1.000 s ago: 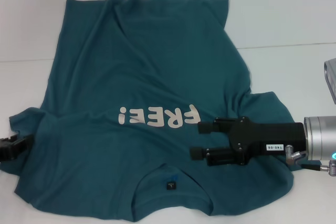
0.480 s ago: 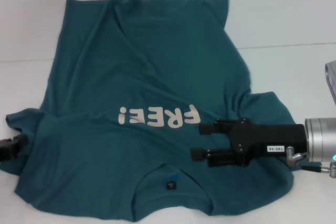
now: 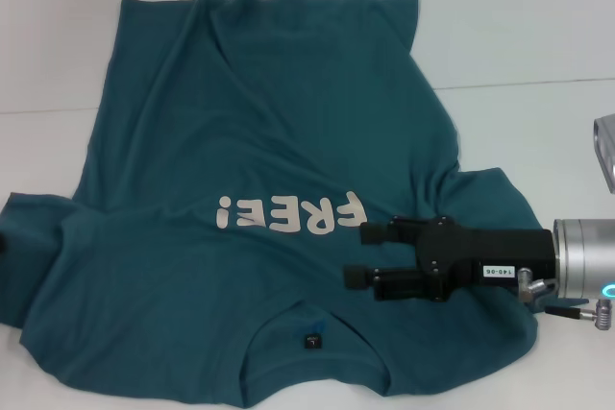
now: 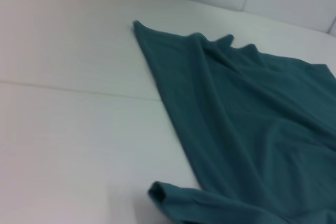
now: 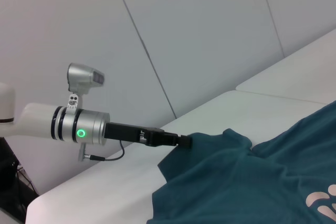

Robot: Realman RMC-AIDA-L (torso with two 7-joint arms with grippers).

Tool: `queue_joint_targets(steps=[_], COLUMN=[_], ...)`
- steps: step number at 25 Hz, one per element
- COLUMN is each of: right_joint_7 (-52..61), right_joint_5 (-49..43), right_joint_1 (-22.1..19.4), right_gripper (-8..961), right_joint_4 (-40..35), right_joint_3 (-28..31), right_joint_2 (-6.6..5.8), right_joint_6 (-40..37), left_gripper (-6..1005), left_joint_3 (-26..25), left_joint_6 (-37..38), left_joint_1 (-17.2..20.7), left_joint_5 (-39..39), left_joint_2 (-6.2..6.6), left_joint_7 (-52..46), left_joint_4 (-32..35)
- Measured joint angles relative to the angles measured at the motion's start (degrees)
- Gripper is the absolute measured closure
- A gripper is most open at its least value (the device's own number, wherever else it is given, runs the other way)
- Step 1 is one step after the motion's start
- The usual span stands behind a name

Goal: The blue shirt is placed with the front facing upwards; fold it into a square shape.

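Note:
The blue shirt point(image 3: 250, 170) lies spread on the white table with its "FREE!" lettering point(image 3: 293, 213) up and its neck label point(image 3: 312, 340) near the front edge. My right gripper point(image 3: 357, 254) is open and empty over the shirt, just right of the lettering. My left gripper is past the left edge of the head view. The right wrist view shows it point(image 5: 184, 141) at the edge of the shirt's sleeve point(image 5: 220, 142), shut on the cloth. The left wrist view shows the shirt point(image 4: 252, 119) and that sleeve point(image 4: 173, 195), but no fingers.
The white table point(image 3: 519, 26) has bare room behind and to the right of the shirt, crossed by a thin seam point(image 3: 538, 83). A grey camera housing point(image 3: 605, 146) sits at the right edge. A panelled wall point(image 5: 199, 35) stands behind the left arm.
My left gripper has moved left out of the head view, drawing the left sleeve out flat and wider. My right gripper has barely moved.

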Motion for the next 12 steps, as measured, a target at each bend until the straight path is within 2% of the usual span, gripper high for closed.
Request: queue_joint_targets(steps=[12], right_joint_7=[-0.1], right_joint_5=[1.0], right_joint_1=[0.4], right_gripper=[71], right_joint_4=[1.9], right_joint_3=[-0.5], right_joint_2=[0.23], right_joint_6=[0.3], left_gripper=[992], left_joint_3=[-0.9], left_joint_6=[-0.5], left_joint_1=[0.1], left_joint_5=[0.9], left_joint_2=[1.08], left_joint_7=[-0.3], left_joint_4=[3.2])
